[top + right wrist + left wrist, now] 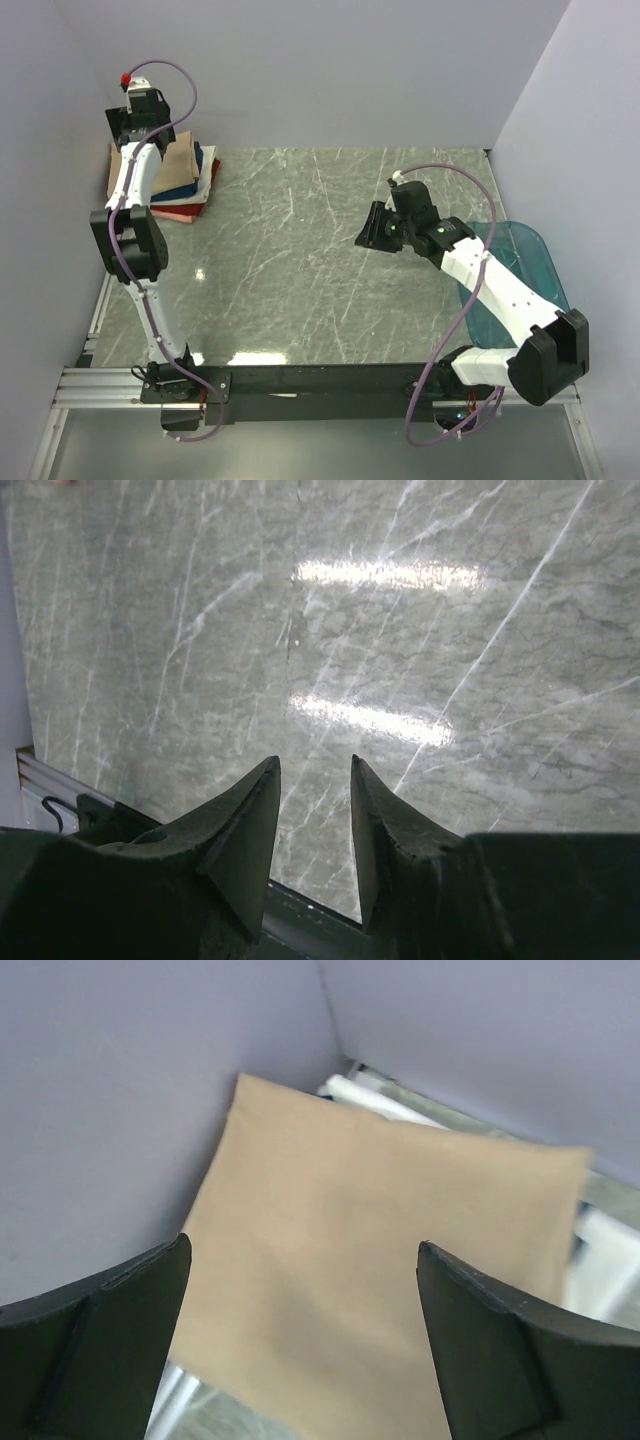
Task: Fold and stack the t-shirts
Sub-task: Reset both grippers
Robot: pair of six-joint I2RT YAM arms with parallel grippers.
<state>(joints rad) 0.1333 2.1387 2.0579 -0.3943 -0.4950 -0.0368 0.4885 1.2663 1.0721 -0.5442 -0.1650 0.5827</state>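
Fingers (pixel 110 1340) of the left gripper (pixel 303 1250) are spread wide and grasp nothing. Its wrist view shows the tan t-shirt (pixel 380 1260) lying flat and smooth in the gap below them. The tips hang well above the cloth. A strip of the white t-shirt (pixel 352 1090) shows past the tan one's far edge, and the pale wall (pixel 100 1110) rises close on the left. From above, the tan shirt tops a stack (pixel 190 185) in the far left corner of the table (pixel 300 260). Under it lie a navy t-shirt (pixel 188 190) and a red t-shirt (pixel 192 206). At the bottom there seems to be a pink layer, though the left arm (pixel 135 180) reaching over the pile hides much of it. The layers are fanned a little, each edge showing beyond the one above. Fingers (pixel 245 830) of the right gripper (pixel 315 780) stand nearly together with a narrow gap between them and hold nothing. Only grey marbled table surface shows through the gap. The right gripper hangs above the bare middle-right of the table, well apart from the stack. The right arm (pixel 480 270) crosses over the teal tub (pixel 525 250) at the right edge.
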